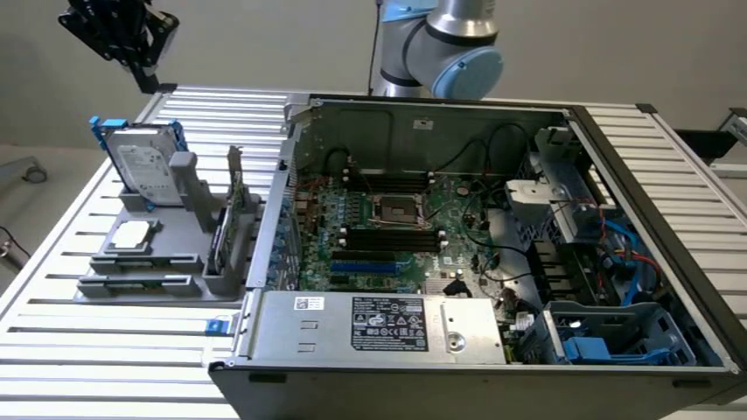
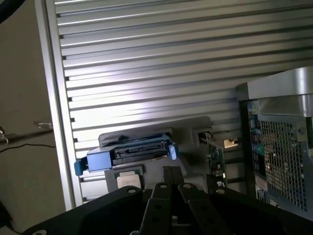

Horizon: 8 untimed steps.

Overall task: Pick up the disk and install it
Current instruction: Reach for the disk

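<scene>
Silver disk [image 1: 146,162] w/ white label, blue carrier stood upright in grey holder [image 1: 140,284]; claw [image 2: 171,171] apart, closed, empty.

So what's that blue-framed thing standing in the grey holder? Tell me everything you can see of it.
The disk is a flat silver-grey metal slab with a white label, framed in bright blue plastic. It stands upright on edge in the grey holder at the exterior view's left. The wrist view shows its top edge with a dark connector strip. Only the holder touches it; the claw hangs above, apart.
</scene>
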Tool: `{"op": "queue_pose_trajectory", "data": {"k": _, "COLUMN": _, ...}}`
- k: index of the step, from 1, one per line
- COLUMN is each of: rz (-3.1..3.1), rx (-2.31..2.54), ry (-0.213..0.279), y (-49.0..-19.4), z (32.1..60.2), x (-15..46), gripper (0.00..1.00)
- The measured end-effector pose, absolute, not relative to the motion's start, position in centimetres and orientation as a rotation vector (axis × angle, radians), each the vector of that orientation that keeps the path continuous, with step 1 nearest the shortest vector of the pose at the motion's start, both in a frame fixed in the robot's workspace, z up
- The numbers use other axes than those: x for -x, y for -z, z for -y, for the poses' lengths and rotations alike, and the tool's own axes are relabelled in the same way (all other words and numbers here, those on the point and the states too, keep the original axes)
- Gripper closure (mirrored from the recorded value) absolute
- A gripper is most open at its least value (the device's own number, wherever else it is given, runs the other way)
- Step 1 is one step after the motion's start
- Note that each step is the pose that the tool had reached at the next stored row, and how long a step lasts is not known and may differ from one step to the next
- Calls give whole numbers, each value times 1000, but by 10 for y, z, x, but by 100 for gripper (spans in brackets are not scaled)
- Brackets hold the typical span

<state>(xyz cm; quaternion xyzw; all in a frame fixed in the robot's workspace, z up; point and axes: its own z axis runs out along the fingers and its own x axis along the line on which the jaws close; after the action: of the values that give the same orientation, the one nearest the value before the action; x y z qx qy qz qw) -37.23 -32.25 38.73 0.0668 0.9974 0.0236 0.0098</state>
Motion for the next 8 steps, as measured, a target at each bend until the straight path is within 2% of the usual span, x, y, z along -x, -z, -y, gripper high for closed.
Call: {"op": "queue_pose_trajectory", "data": {"k": 8, "rz": -3117, "rx": -178, "ry": -74, "y": -387, "z": 318, "x": 385, "gripper": 89}}
